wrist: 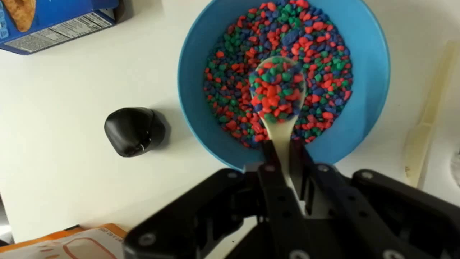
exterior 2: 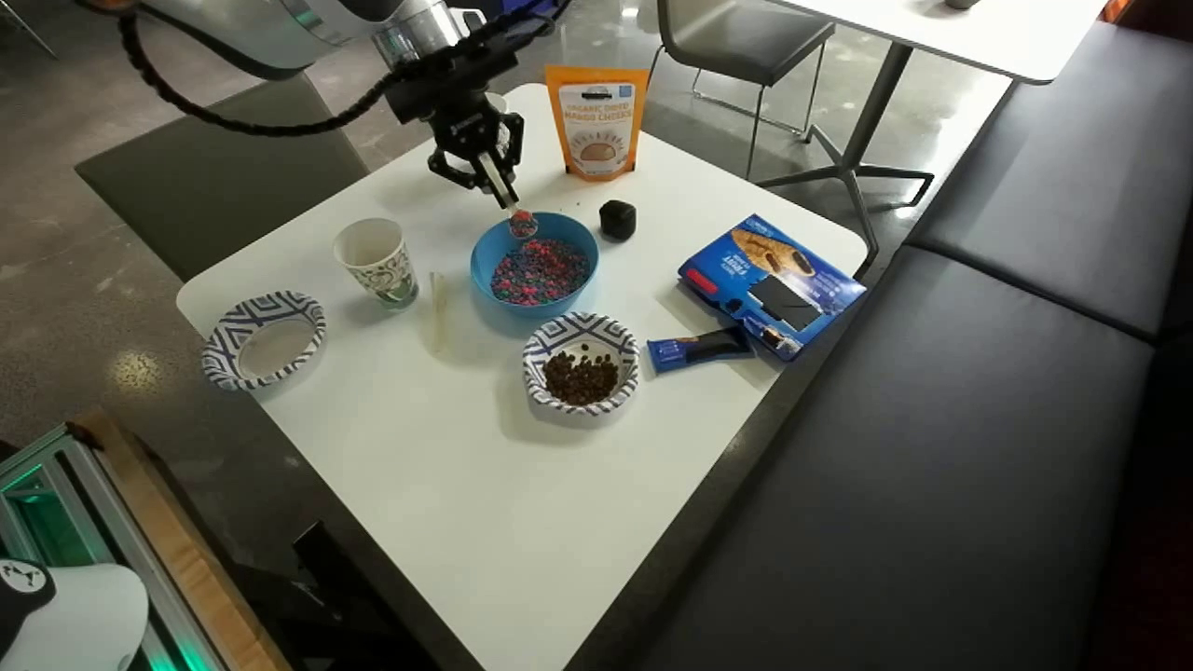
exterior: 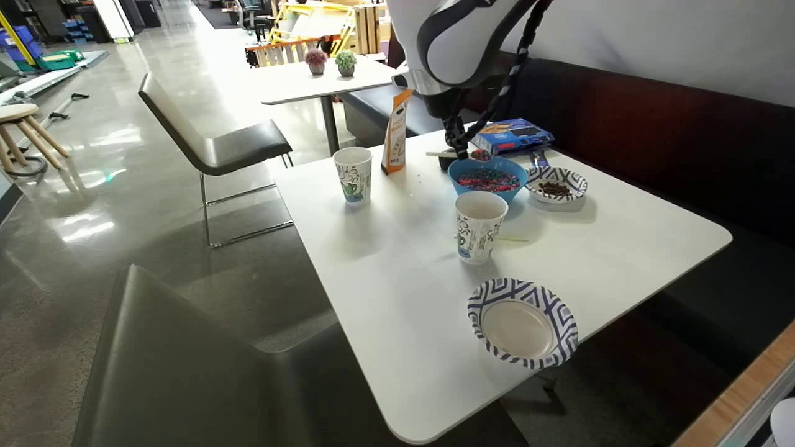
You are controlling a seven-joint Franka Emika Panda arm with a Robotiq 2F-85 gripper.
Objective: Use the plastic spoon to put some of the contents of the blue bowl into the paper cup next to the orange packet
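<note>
My gripper point(wrist: 281, 144) is shut on the plastic spoon point(wrist: 279, 130), gripping its pale handle just behind the head. The spoon's head is heaped with red, green and dark blue bits. It is held over the blue bowl point(wrist: 370, 77), which holds more of the same bits. The gripper also shows at the bowl's edge in both exterior views point(exterior: 459, 151) point(exterior 2: 503, 194). The white paper cup point(exterior: 354, 177) stands upright beside the orange packet point(exterior: 395, 133) in an exterior view. In an exterior view the packet point(exterior 2: 598, 130) faces the camera, and the gripper mostly hides that cup.
A second printed cup point(exterior 2: 377, 266) and a pale utensil point(exterior 2: 439, 312) are near the bowl. A patterned bowl point(exterior 2: 580, 377) holds brown bits; another point(exterior 2: 266, 345) is at the table edge. A black lump point(wrist: 131, 131), blue box point(exterior 2: 774, 284) and blue-wrapped bar point(exterior 2: 699, 349) lie around.
</note>
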